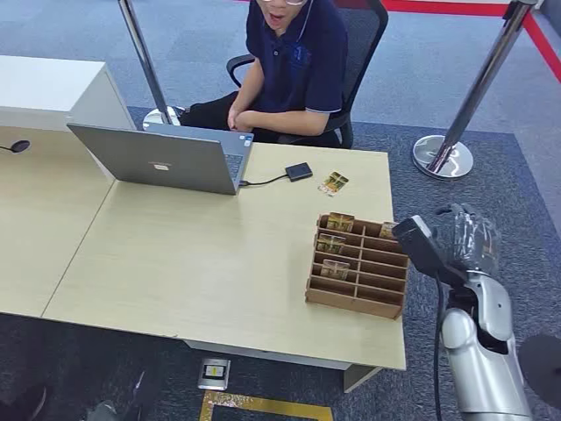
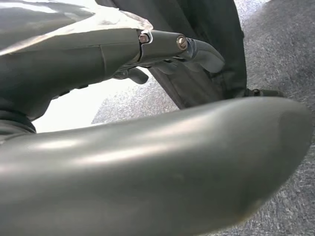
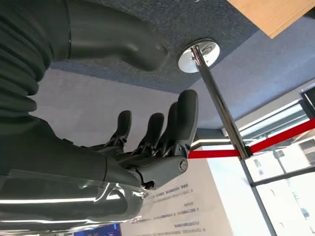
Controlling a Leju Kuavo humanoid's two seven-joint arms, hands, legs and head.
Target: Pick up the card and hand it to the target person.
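Raising our right hand point(image 1: 471, 237) beside the bench point(image 1: 198, 263), fingers point(image 3: 185, 115) apart and empty, we judge the reach just beginning; cards point(image 1: 335, 269) stand in the wooden rack point(image 1: 357, 301), convenient for the seated person point(image 1: 298, 61) opposite.

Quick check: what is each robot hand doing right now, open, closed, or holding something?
Left robot hand: cannot be told; too close and partly hidden.
Right robot hand: open, fingers apart, holding nothing.
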